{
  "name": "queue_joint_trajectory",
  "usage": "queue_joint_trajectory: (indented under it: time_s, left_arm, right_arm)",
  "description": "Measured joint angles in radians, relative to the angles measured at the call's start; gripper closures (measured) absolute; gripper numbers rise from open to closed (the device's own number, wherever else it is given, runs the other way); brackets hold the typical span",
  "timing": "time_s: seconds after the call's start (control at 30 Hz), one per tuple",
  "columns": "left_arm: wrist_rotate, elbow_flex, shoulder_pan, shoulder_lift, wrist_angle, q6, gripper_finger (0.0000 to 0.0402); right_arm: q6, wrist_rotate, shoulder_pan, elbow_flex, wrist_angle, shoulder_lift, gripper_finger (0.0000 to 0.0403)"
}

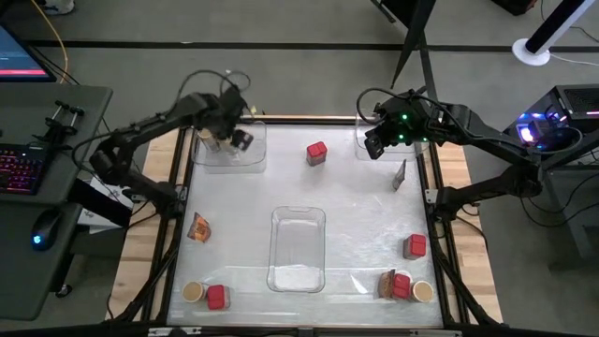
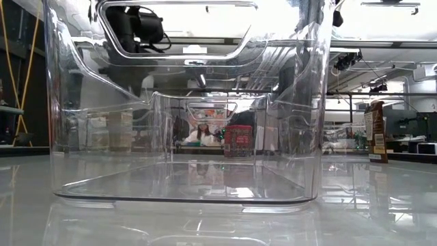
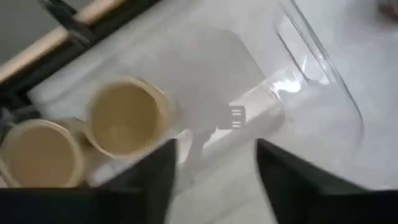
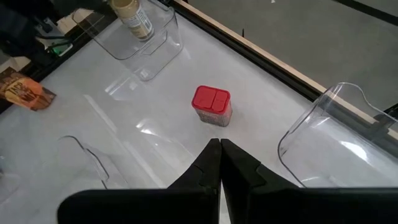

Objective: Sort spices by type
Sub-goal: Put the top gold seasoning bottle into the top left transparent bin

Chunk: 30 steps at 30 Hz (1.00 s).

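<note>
Clear tray (image 2: pixel 184 195) up close, filling most of view. Behind it, second tray (image 2: pixel 205 102), red-lidded container (image 2: pixel 238 140) and jars (image 2: pixel 109 130) at left. Upright packet (image 2: pixel 375 132) at right.

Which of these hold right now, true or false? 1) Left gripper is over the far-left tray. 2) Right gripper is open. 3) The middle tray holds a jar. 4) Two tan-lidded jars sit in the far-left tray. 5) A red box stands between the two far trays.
1) Left gripper is over the far-left tray: true.
2) False: the right gripper is shut, holding nothing.
3) False: the middle tray is empty.
4) Two jars sit there: true.
5) The red box stands between them: true.
</note>
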Motion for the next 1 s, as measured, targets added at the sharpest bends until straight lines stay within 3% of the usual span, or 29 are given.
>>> queue_joint_trajectory:
  time_s: [0.1,0.17,0.33,0.5,1.0]
  left_arm:
    - [-0.006,-0.075,-0.060,-0.045,0.060,-0.024,0.0350]
    - [-0.011,-0.132,-0.068,-0.062,0.117,-0.045,0.0384]
    - [-0.031,-0.238,-0.008,-0.046,0.230,-0.034,0.0399]
    - [-0.028,-0.261,0.031,-0.033,0.318,0.005,0.0401]
    - [-0.084,-0.262,0.081,-0.033,0.336,0.162,0.0401]
  right_arm:
    - [-0.008,0.000,0.000,0.000,0.000,0.000,0.0402]
    - [-0.009,0.000,0.000,0.000,0.000,0.000,0.0402]
    - [-0.010,0.000,0.000,0.000,0.004,0.000,0.0402]
    - [-0.007,-0.001,0.000,0.000,0.021,0.000,0.0402]
    - [0.000,-0.004,0.000,0.000,0.022,0.000,0.0402]
